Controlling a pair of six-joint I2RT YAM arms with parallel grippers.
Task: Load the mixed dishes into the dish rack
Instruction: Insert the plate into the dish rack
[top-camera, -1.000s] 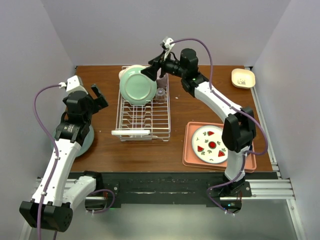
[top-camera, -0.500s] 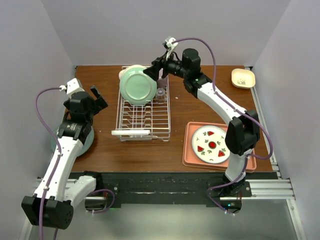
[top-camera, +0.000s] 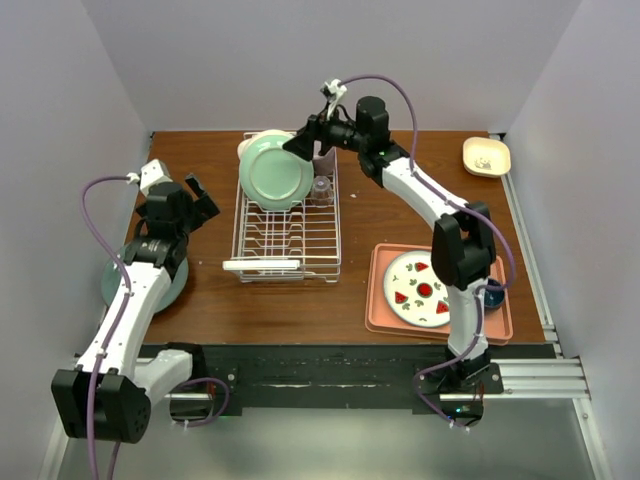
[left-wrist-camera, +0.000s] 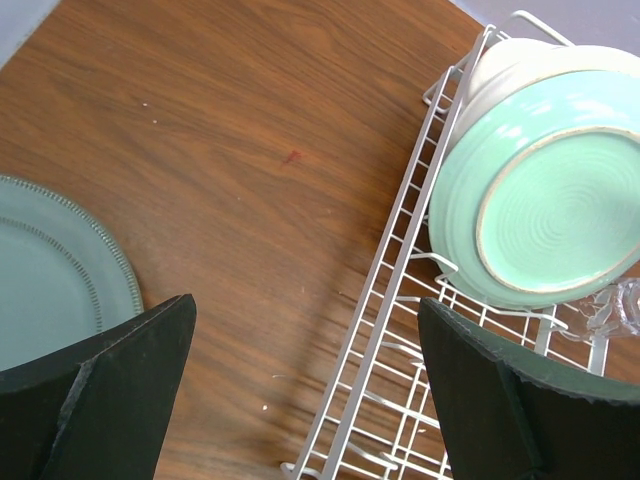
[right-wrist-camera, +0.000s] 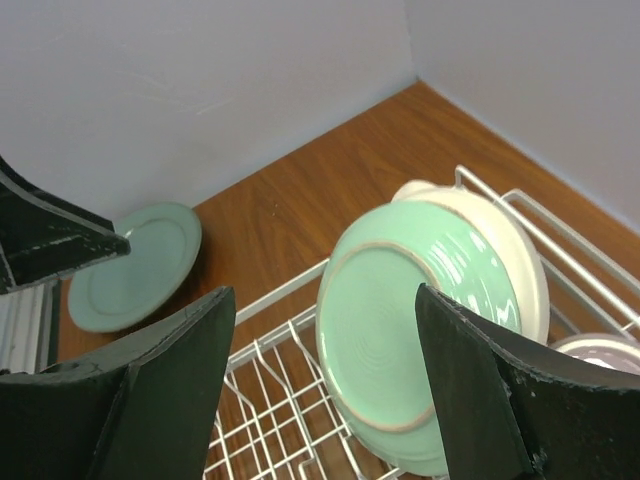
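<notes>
The white wire dish rack (top-camera: 262, 265) stands mid-table. A pale green plate (top-camera: 275, 172) stands on edge in its far end, leaning on a white bowl (top-camera: 250, 148). A purple cup (top-camera: 325, 160) and a clear glass (top-camera: 321, 189) sit beside them. My right gripper (top-camera: 303, 137) hovers open just right of that plate and holds nothing; the plate (right-wrist-camera: 400, 320) shows beyond its fingers (right-wrist-camera: 325, 292). My left gripper (top-camera: 200, 196) hangs open and empty left of the rack (left-wrist-camera: 400, 260). Another green plate (top-camera: 112, 285) lies flat under my left arm.
A salmon tray (top-camera: 385, 320) at the front right carries a patterned plate (top-camera: 420, 288), with a small dark object (top-camera: 492, 295) at its right edge. A small cream dish (top-camera: 486, 156) sits at the far right. Walls close in the table's sides and back.
My right arm's elbow has swung left while its gripper stays by the standing plate. My left arm has shifted slightly. The dishes have not moved.
</notes>
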